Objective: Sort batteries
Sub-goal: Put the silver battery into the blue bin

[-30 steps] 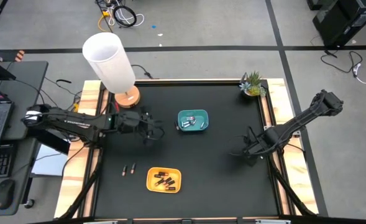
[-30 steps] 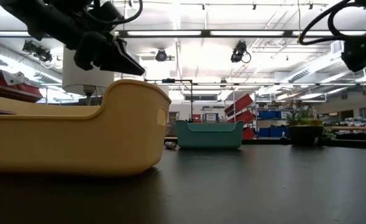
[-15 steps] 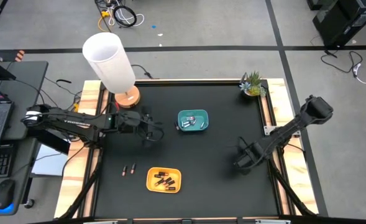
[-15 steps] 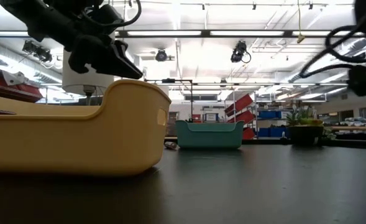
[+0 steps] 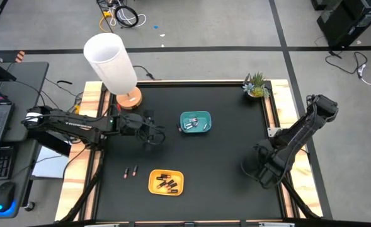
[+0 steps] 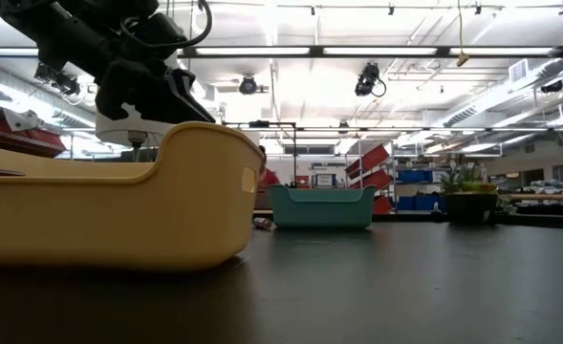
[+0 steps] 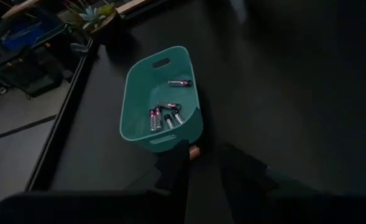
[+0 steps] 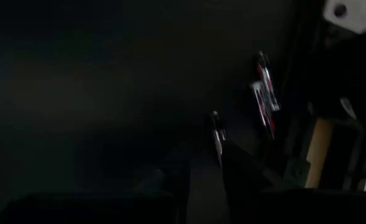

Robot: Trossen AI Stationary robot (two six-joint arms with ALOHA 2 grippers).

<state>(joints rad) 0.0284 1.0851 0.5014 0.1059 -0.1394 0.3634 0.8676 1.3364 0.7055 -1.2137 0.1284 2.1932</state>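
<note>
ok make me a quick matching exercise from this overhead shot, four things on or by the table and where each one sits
Things:
1. teal tray
2. yellow tray
3. lamp
4. small plant

Places:
A. far right corner of the table
B. near edge, left of centre
C. far left corner of the table
D. middle of the table, toward the far side

Pairs: 1-D, 2-B, 3-C, 4-A
</note>
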